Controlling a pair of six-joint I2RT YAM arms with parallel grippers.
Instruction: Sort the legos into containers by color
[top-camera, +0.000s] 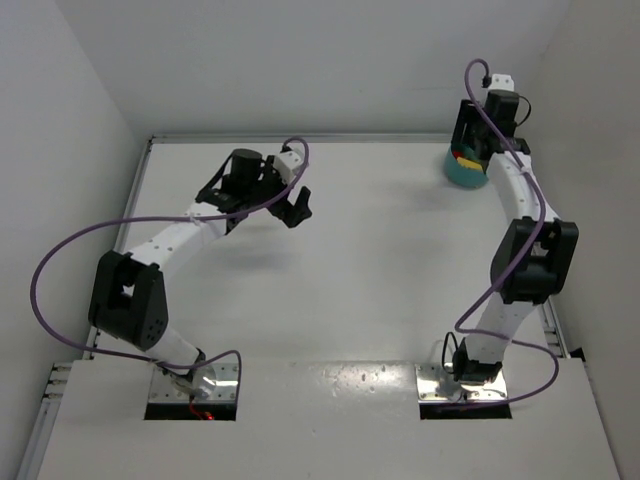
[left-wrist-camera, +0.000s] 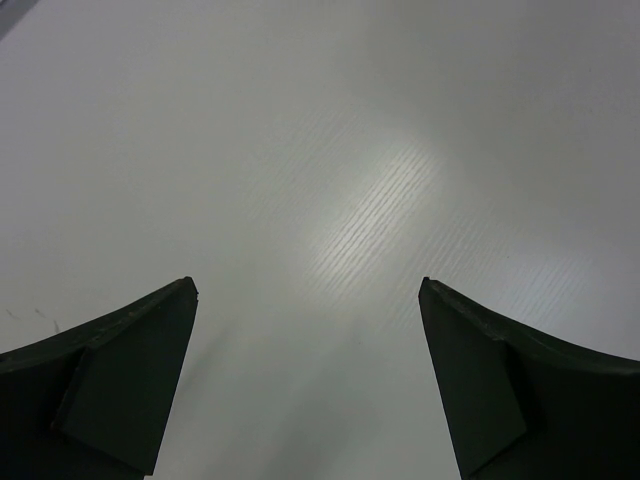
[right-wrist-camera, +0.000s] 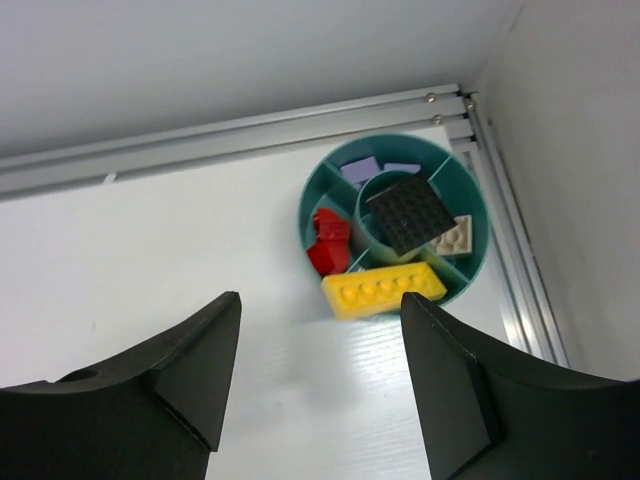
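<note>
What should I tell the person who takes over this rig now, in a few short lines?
Left claw: open, holding nothing, over the table.
Right claw: open, holding nothing, above the teal bowl in the far right corner.
Legos: the black plate is in the middle cell. The purple pieces, red pieces and cream piece each have an outer cell. The yellow brick is at the near cell and seems to rest on the rim.
Done: sorting looks finished; no loose brick shows in any view.
Left: perhaps seat the yellow brick properly.
</note>
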